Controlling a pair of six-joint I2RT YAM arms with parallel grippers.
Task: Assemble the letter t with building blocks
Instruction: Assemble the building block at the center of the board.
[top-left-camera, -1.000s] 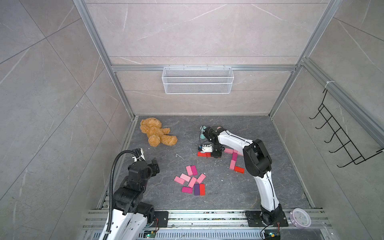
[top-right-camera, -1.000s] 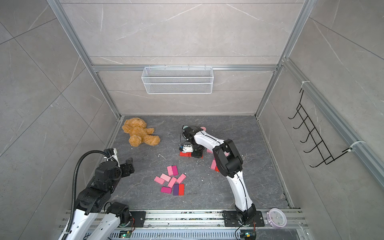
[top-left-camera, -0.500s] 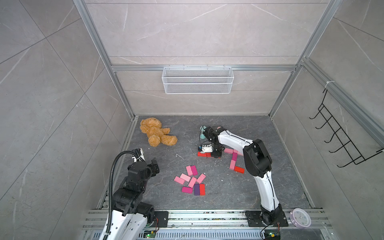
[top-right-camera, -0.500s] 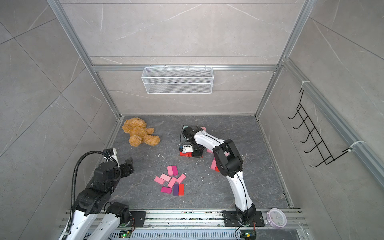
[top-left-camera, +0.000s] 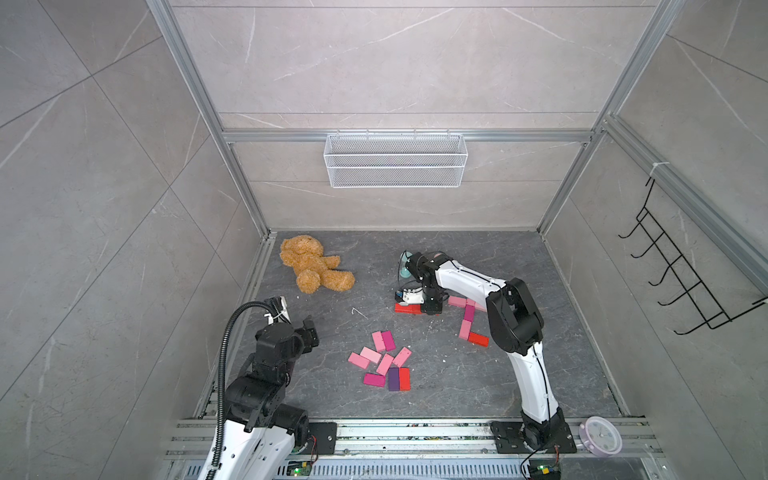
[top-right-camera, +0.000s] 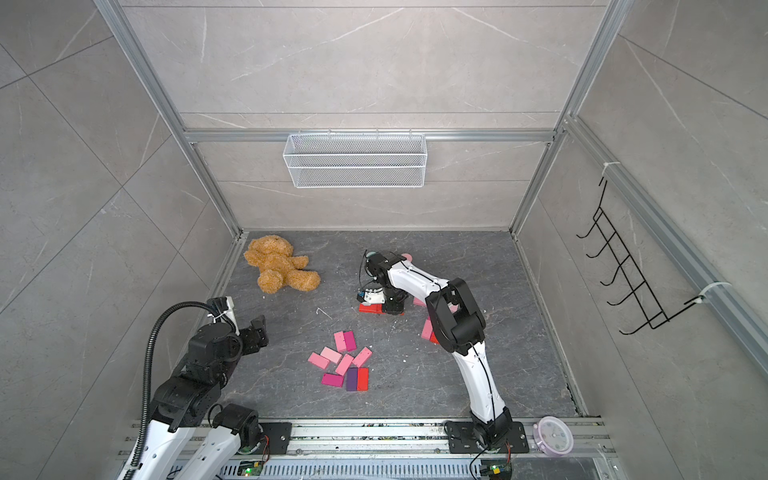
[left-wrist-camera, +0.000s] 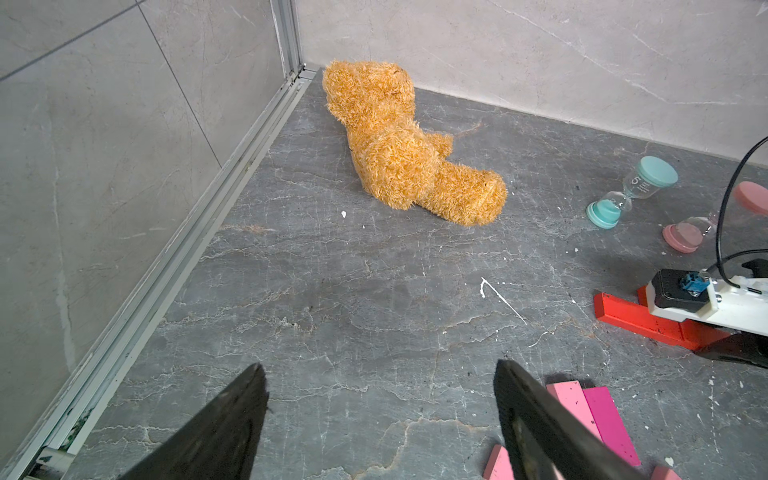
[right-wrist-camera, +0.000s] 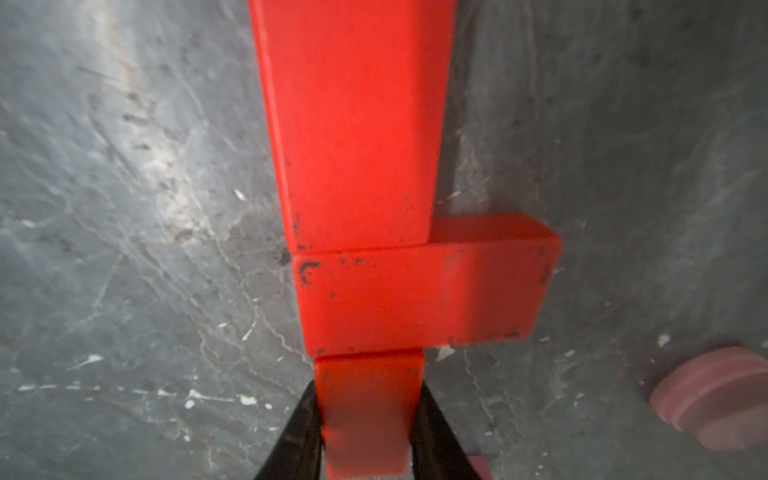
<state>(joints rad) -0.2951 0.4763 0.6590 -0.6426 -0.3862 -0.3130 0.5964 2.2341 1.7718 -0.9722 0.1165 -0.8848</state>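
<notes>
A: Red block (right-wrist-camera: 365, 440)?
B: Clenched in right gripper (right-wrist-camera: 368, 395), end butted against cross block (right-wrist-camera: 419, 291); third red block (right-wrist-camera: 353, 124) touching beyond.
A: Where on floor (top-left-camera: 415, 399)?
B: At 1 o'clock from pile (top-left-camera: 384, 365), 4 o'clock from bear (top-left-camera: 311, 268); pink blocks (top-left-camera: 457, 301) just beside, at 3 o'clock.
A: Left gripper (left-wrist-camera: 379, 365)?
B: Spread wide, nothing held, hanging at 10 o'clock from pile.

teddy bear (top-left-camera: 313, 266), wire basket (top-left-camera: 395, 166), teal hourglass (left-wrist-camera: 631, 191)
</notes>
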